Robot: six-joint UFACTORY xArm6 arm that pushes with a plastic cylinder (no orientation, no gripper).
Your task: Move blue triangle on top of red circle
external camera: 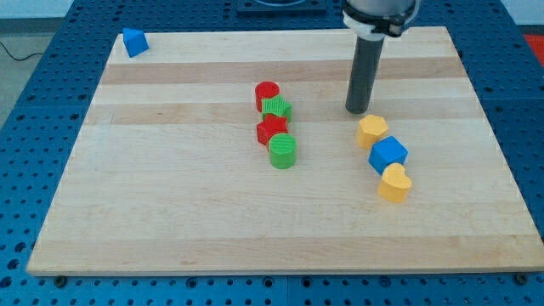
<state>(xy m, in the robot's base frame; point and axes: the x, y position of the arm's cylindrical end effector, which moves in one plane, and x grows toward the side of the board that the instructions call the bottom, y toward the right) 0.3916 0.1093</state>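
The blue triangle (134, 42) sits at the surface's (170, 212) top-left corner, well apart from the tip (357, 111), which has no claw; the red circle (267, 93) lies between them.

Between the blue triangle (134, 42) at the counter's (170, 221) top-left corner and the red circle (267, 94), bare wood lies open. Below the circle, the green block (277, 108), red star (272, 129) and green cylinder (283, 150) crowd together, blocking approach from the view's bottom.
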